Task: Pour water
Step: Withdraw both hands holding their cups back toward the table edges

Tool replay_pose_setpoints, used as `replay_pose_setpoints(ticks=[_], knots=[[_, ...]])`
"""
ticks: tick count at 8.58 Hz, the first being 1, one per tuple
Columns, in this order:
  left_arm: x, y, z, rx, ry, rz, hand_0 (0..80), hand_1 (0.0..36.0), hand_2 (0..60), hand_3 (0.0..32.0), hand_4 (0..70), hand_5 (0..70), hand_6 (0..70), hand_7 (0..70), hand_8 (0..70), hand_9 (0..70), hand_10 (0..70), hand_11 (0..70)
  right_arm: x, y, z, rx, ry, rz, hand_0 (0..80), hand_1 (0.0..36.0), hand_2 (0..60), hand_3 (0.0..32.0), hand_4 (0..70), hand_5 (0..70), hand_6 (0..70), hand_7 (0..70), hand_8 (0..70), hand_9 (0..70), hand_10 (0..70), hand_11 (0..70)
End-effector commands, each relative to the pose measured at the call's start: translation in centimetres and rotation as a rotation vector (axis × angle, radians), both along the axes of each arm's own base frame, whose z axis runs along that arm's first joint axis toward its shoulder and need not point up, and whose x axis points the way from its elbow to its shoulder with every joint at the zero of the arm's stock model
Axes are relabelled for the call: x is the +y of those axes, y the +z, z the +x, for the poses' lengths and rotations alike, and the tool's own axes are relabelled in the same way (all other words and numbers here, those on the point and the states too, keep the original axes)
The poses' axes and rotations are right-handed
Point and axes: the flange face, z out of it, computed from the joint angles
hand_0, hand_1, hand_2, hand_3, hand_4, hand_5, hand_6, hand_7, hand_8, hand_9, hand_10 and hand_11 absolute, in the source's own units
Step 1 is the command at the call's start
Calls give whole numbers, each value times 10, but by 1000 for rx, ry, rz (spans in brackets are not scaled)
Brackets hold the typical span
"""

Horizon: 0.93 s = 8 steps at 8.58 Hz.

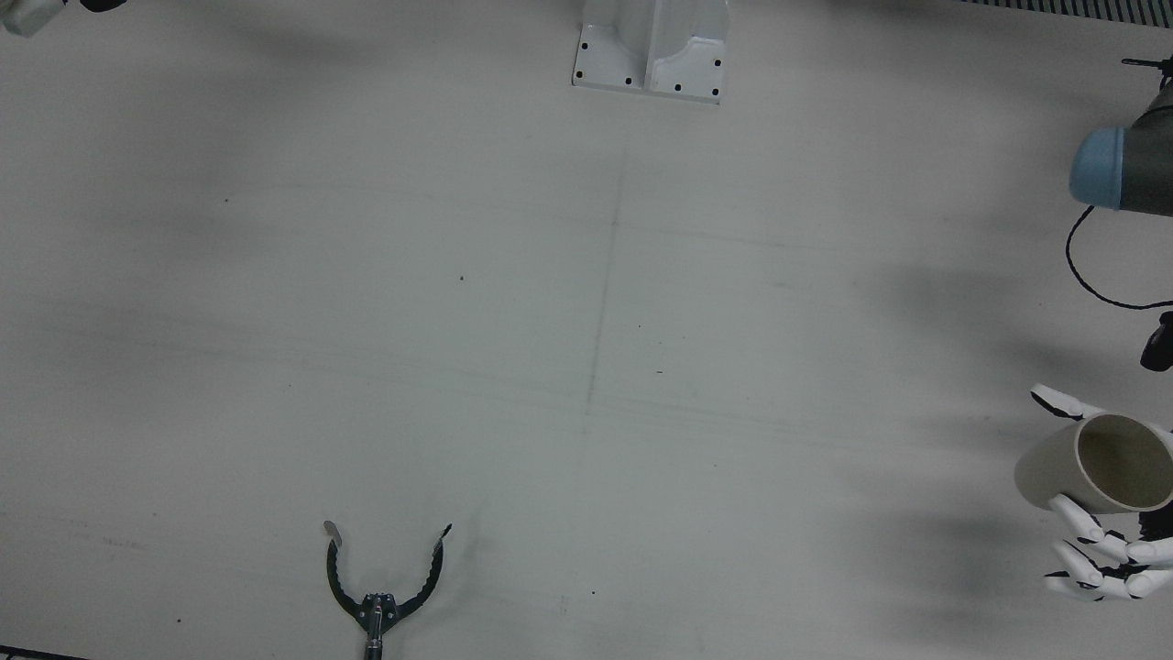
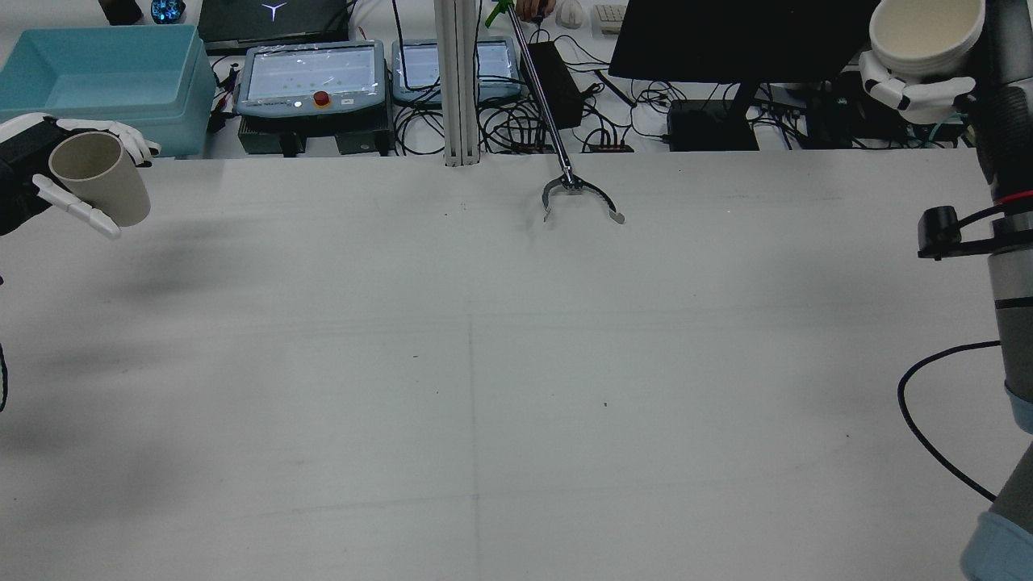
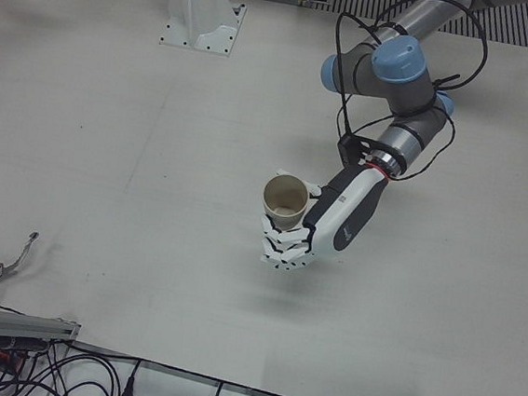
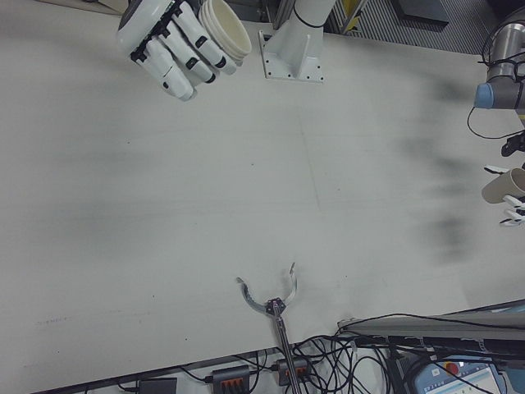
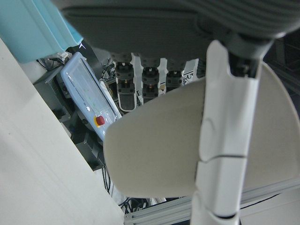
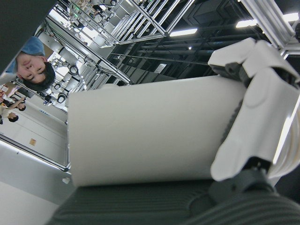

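Note:
My left hand (image 2: 24, 181) is shut on a beige paper cup (image 2: 103, 179), held in the air over the table's far left edge in the rear view. The cup is tilted with its mouth up; in the front view the cup (image 1: 1095, 463) looks empty, with my left hand (image 1: 1104, 559) wrapped around it. The left-front view shows that cup (image 3: 285, 200) and hand (image 3: 342, 215) above the table. My right hand (image 2: 912, 87) is raised high at the rear view's top right, shut on a cream cup (image 2: 924, 32). That hand (image 4: 164, 41) and its cup (image 4: 227, 33) fill the right-front view's top left.
A long reacher tool's open claw (image 2: 579, 196) rests on the table's far middle edge, held by a person's hand (image 2: 533, 8). Behind the table are a blue bin (image 2: 97, 77), two teach pendants (image 2: 313, 74) and a monitor (image 2: 726, 40). A white pedestal (image 1: 652, 50) stands between the arms.

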Motion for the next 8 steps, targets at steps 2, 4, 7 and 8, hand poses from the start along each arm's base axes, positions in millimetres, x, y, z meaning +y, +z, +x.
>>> replay_pose_setpoints(ticks=[2, 4, 7, 8], knots=[[7, 22, -18, -10, -24, -33, 757, 214, 0, 0, 505, 500, 229, 496, 186, 287, 158, 246, -52, 130, -2, -262, -86, -91, 504, 360, 600, 0, 183, 415, 531, 547, 158, 116, 521, 700], [8, 27, -19, -17, -31, -49, 747, 216, 0, 0, 495, 498, 226, 482, 183, 280, 159, 249, -65, 170, -11, -336, -128, -123, 480, 360, 600, 0, 109, 361, 563, 526, 211, 163, 584, 700], [9, 27, -21, -20, -35, -60, 759, 214, 0, 0, 496, 498, 228, 480, 187, 284, 161, 251, -82, 182, -27, -398, -143, -101, 471, 345, 600, 0, 149, 361, 595, 519, 252, 207, 595, 700], [16, 35, -24, -26, -36, -74, 764, 214, 0, 0, 491, 495, 224, 478, 183, 279, 158, 247, -80, 206, -26, -391, -144, -136, 464, 331, 600, 0, 146, 341, 608, 521, 287, 254, 623, 700]])
